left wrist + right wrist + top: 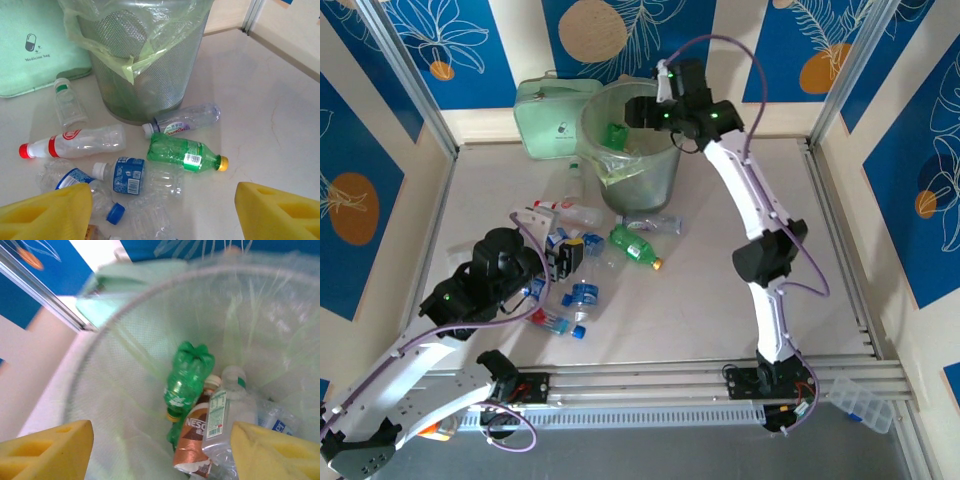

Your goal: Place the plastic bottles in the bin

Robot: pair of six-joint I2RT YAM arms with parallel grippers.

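bin [658, 172]: round grey mesh, crinkled pale green liner | right end effector [161, 452]: above bin mouth, yellow foam pads [45, 450] wide apart, empty | inside bin: ribbed green bottle [187, 372], brown-labelled bottle [192, 440] | left end effector [165, 212]: spread wide, empty, in front of bin | bench [260, 100] at bin's foot: crumpled red-capped clear bottle [87, 141], yellow-capped green bottle [182, 154]

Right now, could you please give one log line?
right gripper open over bin | left gripper open above loose bottles | green bottle inside bin
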